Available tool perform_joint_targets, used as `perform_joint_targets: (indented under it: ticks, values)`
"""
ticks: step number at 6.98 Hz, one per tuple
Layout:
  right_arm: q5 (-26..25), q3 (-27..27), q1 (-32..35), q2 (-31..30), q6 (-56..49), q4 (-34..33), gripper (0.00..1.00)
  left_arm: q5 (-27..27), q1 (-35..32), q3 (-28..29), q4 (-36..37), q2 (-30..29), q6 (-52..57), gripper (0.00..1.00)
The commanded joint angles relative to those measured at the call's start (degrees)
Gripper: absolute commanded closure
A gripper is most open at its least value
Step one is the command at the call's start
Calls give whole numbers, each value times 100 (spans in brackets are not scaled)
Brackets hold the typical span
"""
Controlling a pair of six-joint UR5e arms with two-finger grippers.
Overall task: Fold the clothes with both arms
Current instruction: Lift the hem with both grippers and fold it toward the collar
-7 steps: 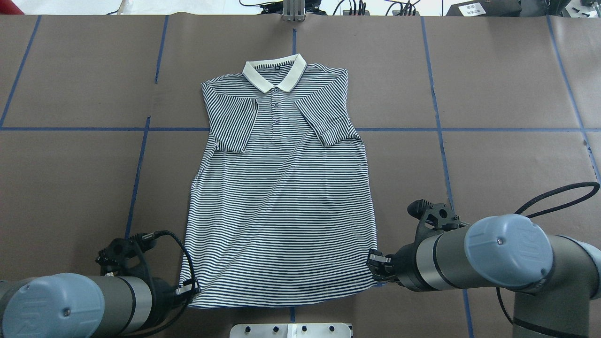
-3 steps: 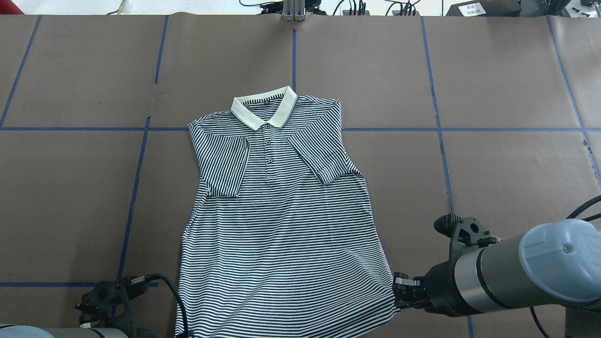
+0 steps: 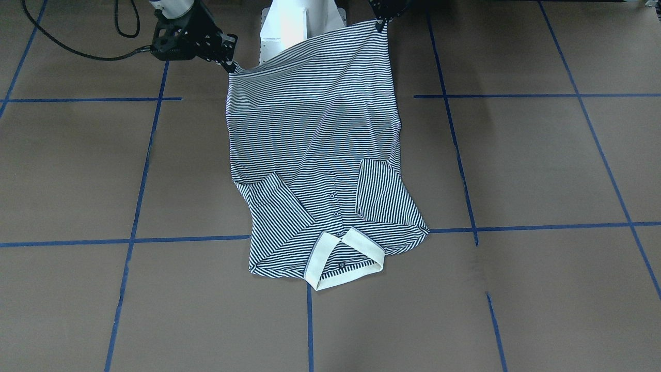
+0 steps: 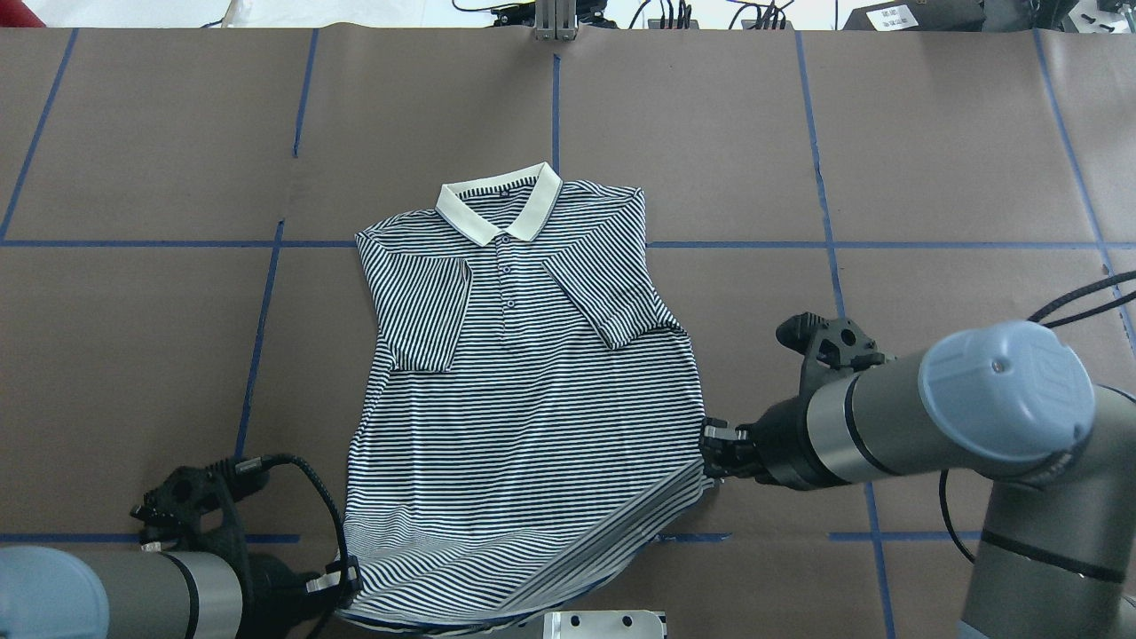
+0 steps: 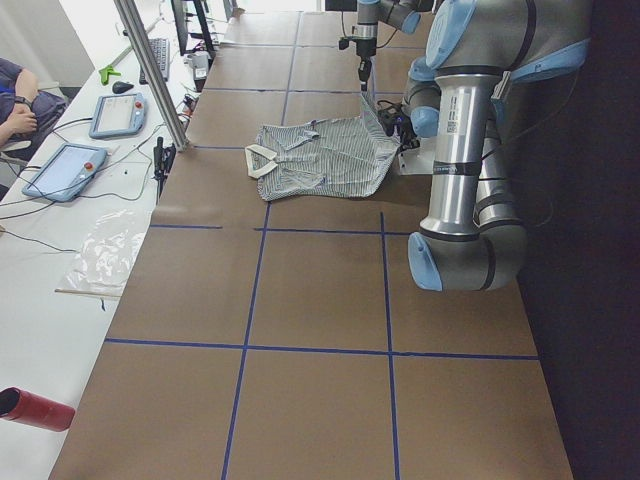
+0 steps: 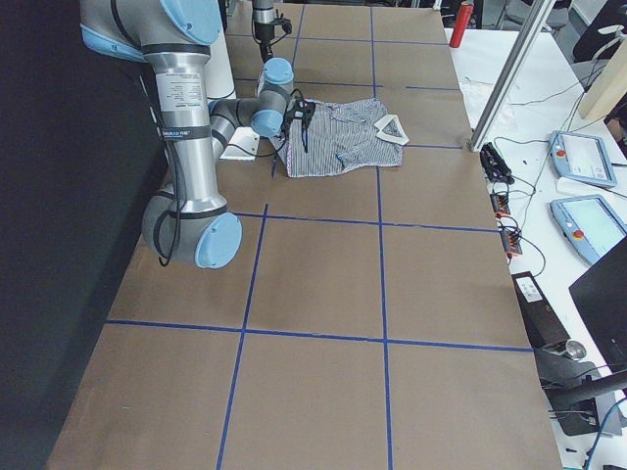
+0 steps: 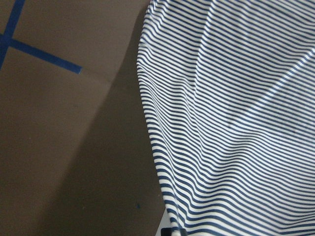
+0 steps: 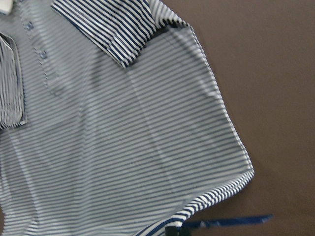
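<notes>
The navy-and-white striped polo shirt (image 4: 532, 399) lies face up on the brown table, cream collar (image 4: 500, 202) at the far end and both sleeves folded inward. My left gripper (image 4: 342, 579) is shut on the near-left hem corner. My right gripper (image 4: 710, 448) is shut on the near-right hem corner. The hem hangs lifted between them, its underside showing. In the front-facing view the right gripper (image 3: 229, 65) and left gripper (image 3: 382, 21) hold the raised hem of the shirt (image 3: 315, 134) taut. Both wrist views show striped cloth (image 7: 236, 123) (image 8: 123, 147) falling away below.
The white pedestal base (image 3: 299, 26) stands right behind the lifted hem, and its plate (image 4: 603, 626) shows at the near edge. Blue tape lines (image 4: 257, 328) grid the brown table. A metal post (image 4: 555, 22) stands at the far edge. Tablets (image 5: 65, 170) lie on a side bench.
After dragging the shirt toward the robot, both grippers have lifted the hem and carried it forward toward the collar, the right side further. The collar end has stayed put.
</notes>
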Motion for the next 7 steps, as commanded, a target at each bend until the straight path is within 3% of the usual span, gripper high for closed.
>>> perform_joint_targets:
  ticks: [1, 3, 5, 7]
  values:
    - [-115, -992, 888, 1008, -952, 34, 100, -20, -1181, 442, 3, -401, 945, 100]
    - [-134, -1871, 1496, 1335, -1764, 34, 100, -29, -2001, 1626, -66, -1042, 1352, 100]
    - [-334, -3302, 1692, 2352, -1794, 174, 100, -204, -2626, 2481, -703, -1168, 1495, 100]
    - [-380, -4621, 1780, 2647, -1776, 1688, 100, -275, -2935, 3525, -1680, -1378, 1504, 100]
